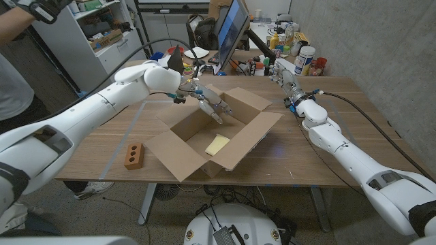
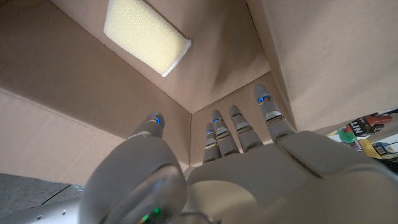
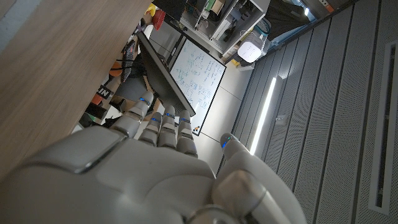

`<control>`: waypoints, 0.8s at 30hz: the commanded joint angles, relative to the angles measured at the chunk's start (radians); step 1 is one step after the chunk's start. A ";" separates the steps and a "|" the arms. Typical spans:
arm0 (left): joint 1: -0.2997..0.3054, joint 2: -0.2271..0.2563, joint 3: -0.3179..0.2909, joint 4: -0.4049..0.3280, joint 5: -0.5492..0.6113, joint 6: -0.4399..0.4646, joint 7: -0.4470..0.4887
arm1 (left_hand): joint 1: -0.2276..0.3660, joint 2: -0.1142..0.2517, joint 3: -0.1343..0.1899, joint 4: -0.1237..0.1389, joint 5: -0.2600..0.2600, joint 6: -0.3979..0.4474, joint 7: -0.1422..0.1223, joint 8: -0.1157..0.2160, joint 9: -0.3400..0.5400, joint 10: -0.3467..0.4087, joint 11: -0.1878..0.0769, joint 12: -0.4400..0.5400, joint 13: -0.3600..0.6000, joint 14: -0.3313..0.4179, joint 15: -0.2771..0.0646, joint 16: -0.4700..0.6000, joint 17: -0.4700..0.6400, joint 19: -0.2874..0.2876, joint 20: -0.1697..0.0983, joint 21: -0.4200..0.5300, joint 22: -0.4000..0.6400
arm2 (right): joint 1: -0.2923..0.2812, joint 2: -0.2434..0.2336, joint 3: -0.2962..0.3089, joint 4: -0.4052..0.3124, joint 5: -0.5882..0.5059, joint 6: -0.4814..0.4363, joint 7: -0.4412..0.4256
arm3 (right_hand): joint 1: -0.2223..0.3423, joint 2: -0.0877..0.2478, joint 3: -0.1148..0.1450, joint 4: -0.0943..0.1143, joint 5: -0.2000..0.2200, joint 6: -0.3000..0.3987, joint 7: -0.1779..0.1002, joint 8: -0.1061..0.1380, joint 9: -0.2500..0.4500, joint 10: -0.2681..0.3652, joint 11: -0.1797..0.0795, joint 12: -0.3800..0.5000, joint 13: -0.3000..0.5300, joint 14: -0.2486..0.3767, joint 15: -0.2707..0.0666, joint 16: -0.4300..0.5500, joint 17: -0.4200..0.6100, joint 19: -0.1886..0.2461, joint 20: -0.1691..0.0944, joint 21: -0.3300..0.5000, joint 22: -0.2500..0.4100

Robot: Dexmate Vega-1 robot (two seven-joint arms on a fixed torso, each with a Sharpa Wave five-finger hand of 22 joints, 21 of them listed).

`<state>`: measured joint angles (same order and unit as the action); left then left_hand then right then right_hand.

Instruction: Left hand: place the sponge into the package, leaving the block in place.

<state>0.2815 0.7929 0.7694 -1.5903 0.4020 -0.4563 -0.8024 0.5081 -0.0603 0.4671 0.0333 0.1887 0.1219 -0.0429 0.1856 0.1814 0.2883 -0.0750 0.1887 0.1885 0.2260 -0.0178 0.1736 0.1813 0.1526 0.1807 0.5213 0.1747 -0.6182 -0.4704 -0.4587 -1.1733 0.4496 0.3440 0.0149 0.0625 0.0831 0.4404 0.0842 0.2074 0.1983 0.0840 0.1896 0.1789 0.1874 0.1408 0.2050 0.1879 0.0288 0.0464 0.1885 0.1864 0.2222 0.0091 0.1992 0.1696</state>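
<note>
A pale yellow sponge (image 1: 218, 144) lies on the floor of the open cardboard package (image 1: 178, 153) in the middle of the table. In the left wrist view the sponge (image 2: 147, 34) lies flat on the box floor, apart from my left hand (image 2: 211, 168), whose fingers are spread and hold nothing. My left hand (image 1: 206, 102) hovers over the box's far side, fingers pointing down into it. A brown block (image 1: 135, 156) with three holes lies on the table left of the box. My right hand (image 1: 285, 76) is raised at the table's far right, fingers straight, holding nothing.
Bottles and jars (image 1: 305, 60) stand beyond the far right corner of the table (image 1: 102, 146). A monitor (image 1: 230, 30) stands behind the box. A person's arm (image 1: 17, 20) shows at the far left. Box flaps (image 1: 244, 99) stand out around the opening.
</note>
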 commanded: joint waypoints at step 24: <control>0.049 0.030 -0.084 -0.056 0.014 0.003 0.156 | -0.008 0.049 -0.001 0.000 0.012 -0.031 -0.010 -0.003 0.002 -0.097 0.023 -0.004 0.003 -0.098 0.019 0.003 0.003 -0.068 0.005 -0.056 0.005 | -0.009 -0.005 0.006 -0.014 0.004 0.004 -0.002 | -0.005 -0.005 -0.001 -0.002 0.004 0.011 0.004 0.001 0.005 0.004 0.002 -0.005 0.006 0.002 0.004 0.000 0.000 0.005 0.006 -0.004 0.004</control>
<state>0.3103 0.8126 0.7162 -1.6285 0.4186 -0.4584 -0.7032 0.4979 -0.0464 0.4616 0.0276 0.1944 0.0967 -0.0567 0.1856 0.1816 0.2017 -0.0576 0.1847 0.1885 0.1410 -0.0038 0.1736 0.1815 0.0937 0.1823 0.4719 0.1746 -0.6216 -0.4728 -0.4563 -1.1823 0.4501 0.3444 0.0117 0.0625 0.0831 0.4404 0.0842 0.2074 0.1983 0.0840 0.1896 0.1789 0.1874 0.1408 0.2050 0.1879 0.0287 0.0463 0.1885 0.1864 0.2223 0.0091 0.1992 0.1696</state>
